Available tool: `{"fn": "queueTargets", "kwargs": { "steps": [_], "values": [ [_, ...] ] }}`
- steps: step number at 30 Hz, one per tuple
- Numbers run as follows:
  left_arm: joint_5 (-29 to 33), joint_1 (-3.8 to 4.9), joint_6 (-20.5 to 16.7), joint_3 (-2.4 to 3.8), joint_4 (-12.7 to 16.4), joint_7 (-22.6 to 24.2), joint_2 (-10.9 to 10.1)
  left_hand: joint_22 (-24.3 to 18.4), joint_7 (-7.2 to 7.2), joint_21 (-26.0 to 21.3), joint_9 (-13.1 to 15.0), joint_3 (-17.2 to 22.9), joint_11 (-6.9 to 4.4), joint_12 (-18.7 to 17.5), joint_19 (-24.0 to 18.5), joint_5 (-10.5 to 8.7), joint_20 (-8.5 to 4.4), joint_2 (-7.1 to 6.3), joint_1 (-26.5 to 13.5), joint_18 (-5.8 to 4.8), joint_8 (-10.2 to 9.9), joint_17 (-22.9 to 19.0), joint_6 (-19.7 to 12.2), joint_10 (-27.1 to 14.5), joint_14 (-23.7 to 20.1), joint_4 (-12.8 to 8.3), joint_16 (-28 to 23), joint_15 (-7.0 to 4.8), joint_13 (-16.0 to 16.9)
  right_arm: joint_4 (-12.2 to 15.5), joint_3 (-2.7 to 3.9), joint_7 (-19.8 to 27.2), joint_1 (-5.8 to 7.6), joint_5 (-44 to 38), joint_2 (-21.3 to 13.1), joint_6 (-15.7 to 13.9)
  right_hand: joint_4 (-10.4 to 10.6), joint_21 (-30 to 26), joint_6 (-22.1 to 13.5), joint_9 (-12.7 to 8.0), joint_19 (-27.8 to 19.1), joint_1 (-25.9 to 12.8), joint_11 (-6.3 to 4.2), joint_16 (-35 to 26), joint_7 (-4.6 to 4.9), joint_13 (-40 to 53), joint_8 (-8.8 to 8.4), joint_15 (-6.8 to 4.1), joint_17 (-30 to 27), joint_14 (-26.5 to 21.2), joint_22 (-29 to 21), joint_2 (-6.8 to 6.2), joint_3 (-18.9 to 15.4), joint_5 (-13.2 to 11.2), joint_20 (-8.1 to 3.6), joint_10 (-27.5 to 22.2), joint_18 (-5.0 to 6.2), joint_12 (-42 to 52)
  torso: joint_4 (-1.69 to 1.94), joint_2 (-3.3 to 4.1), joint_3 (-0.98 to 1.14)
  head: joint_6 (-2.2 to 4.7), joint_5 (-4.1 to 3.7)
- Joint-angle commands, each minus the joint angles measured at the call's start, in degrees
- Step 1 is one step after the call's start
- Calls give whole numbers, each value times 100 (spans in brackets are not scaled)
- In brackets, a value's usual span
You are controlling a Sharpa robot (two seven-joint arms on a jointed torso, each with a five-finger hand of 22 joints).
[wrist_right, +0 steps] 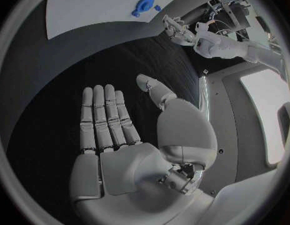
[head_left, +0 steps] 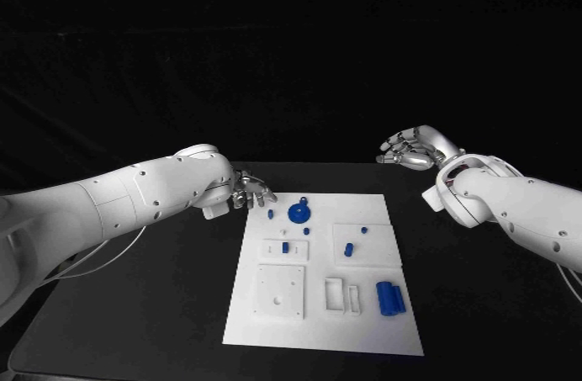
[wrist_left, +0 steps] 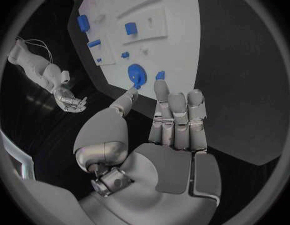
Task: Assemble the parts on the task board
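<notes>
a: left hand (head_left: 249, 190)?
b: fingers apart and straight, holding nothing. it hovers at the far left corner of the board (head_left: 364, 335). in the left wrist view the fingertips (wrist_left: 162, 87) reach just past the board's edge, thumb tip close to the blue disc (wrist_left: 137, 75); i cannot tell if it touches.

a: right hand (head_left: 412, 148)?
b: raised beyond the far right corner of the board, well apart from it, over the black surface (head_left: 158, 305). right wrist view shows the palm flat, fingers (wrist_right: 104, 115) straight and side by side, thumb out, nothing in it.

a: parts, relative to the hands?
b: a small peg is the nearest part to the left hand, just beside its fingertips on the far end of the board. the disc lies a little further off, to the right of the peg. further off, toward the robot: a blue piece (head_left: 285, 248) in a small white plate, another piece (head_left: 348, 249) in the plate beside it, on the right hand's side. farthest from both hands, a blue block (head_left: 389, 298) at the near right of the board, next to a white frame (head_left: 341, 296).

a: anything held?
b: no. all parts rest on the board.
</notes>
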Motion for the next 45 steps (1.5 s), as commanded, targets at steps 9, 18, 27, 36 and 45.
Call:
{"fn": "queueTargets", "kwargs": {
  "steps": [9, 18, 27, 36, 45],
  "values": [
    [-222, -65, 421, -1, -552, 47, 358, 4, 12, -27, -28, -35, 15, -15, -38, -65, -654, 1, -105, -91, -5, 2, -36, -17, 1, 103, -14, 31, 11, 65, 3, 65, 4, -5, -2, 38, -3, -34, -39, -8, -13, 26, -1, 35, 17, -12, 18, 3, -8, -44, 9, 32, -38, 30, 34, 25, 74, 10, -8, 16, -12, -14, -6],
    [-224, -128, 502, -1, -718, 81, 442, 15, 16, -32, -49, -84, 18, -14, -47, -96, -652, -33, -166, -82, 1, 9, -50, -27, -12, 170, -6, 34, 24, 82, 3, 65, 4, -5, -3, 35, -4, -36, -40, -9, -14, 28, 0, 39, 17, -16, 18, 3, -14, -46, 11, 30, -38, 28, 34, 24, 75, 11, -12, 31, -15, -22, -11],
    [-199, -234, 385, -1, -808, 185, 475, 17, 17, -32, -53, -89, 19, -14, -48, -96, -653, -30, -170, -80, 0, 10, -57, -30, -16, 180, -4, 34, 26, 77, 3, 77, 4, -5, 26, 29, -3, -37, -39, -9, -14, 28, 0, 42, 17, -19, 18, 3, -18, -47, 12, 31, -39, 28, 35, 24, 75, 12, -8, 23, -14, -33, -31],
    [-178, -249, 423, -1, -856, 226, 511, 22, 19, -33, -59, -91, 21, -14, -49, -96, -653, -14, -161, -74, 1, 12, -68, -36, -21, 189, -2, 36, 31, 74, 3, 77, 4, -4, 40, 34, -1, -40, -41, -11, -14, 27, 0, 47, 17, -26, 17, 3, -26, -50, 15, 32, -39, 29, 37, 23, 76, 14, -6, 23, -12, -42, -26],
    [-158, -280, 455, -1, -906, 273, 554, 34, 23, -30, -68, -99, 25, -15, -54, -95, -649, 48, -104, -68, 11, 16, -76, -46, -33, 165, 1, 40, 40, 70, 3, 78, 4, -3, 51, 39, -1, -43, -41, -12, -14, 29, 1, 52, 18, -31, 16, 4, -33, -52, 17, 35, -38, 30, 37, 22, 77, 16, -11, 25, -11, -45, -20]
  ]
}}
